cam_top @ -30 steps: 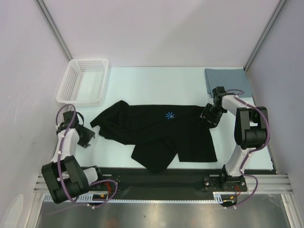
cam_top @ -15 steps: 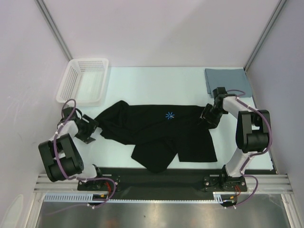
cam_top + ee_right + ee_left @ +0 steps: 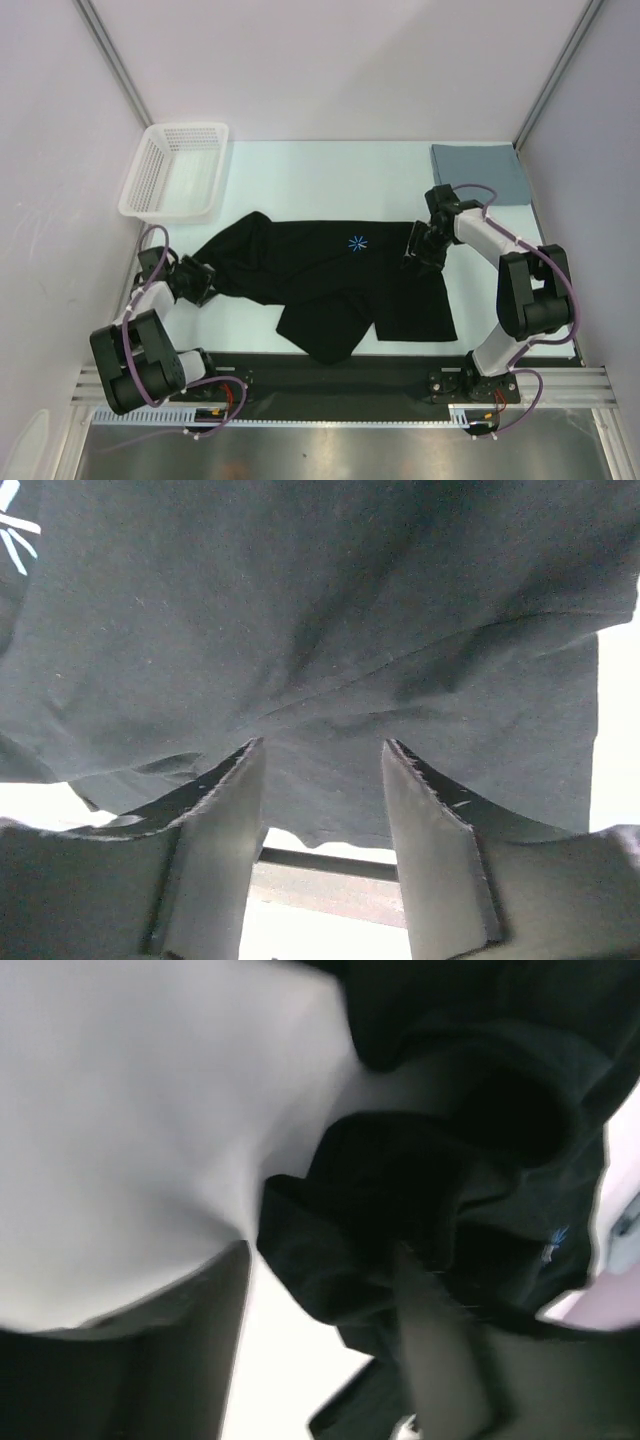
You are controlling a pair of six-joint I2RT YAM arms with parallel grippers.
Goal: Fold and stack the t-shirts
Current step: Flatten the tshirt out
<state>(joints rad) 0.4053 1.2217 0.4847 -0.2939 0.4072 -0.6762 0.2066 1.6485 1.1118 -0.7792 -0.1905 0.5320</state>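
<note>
The left gripper (image 3: 195, 280) has slid right from the bare table (image 3: 320, 180) up to the rumpled left end of the black shirt (image 3: 340, 270), and the right gripper (image 3: 422, 245) has come left from the shirt's right edge to sit over the cloth. The black shirt lies crosswise in the middle of the table, its starburst mark (image 3: 357, 242) facing up and a loose flap sagging toward the near edge. The grey-blue shirt (image 3: 480, 170) lies flat and folded in the far right corner, well apart from it. In the left wrist view the left jaws stand wide, with a bunch of black folds between them that is not visibly pinched. The right jaws stand partly open above smooth cloth, holding nothing. The shirt looks light, limp and easily dragged, so it will likely droop and crease wherever it is lifted. Hems, sleeve ends or shoulder seams look like the best places to pinch, ideally both ends at once. There is open table on the far side for spreading it, while the near flap lies close to the table's edge and the basket (image 3: 135, 195) sits in the far left corner
</note>
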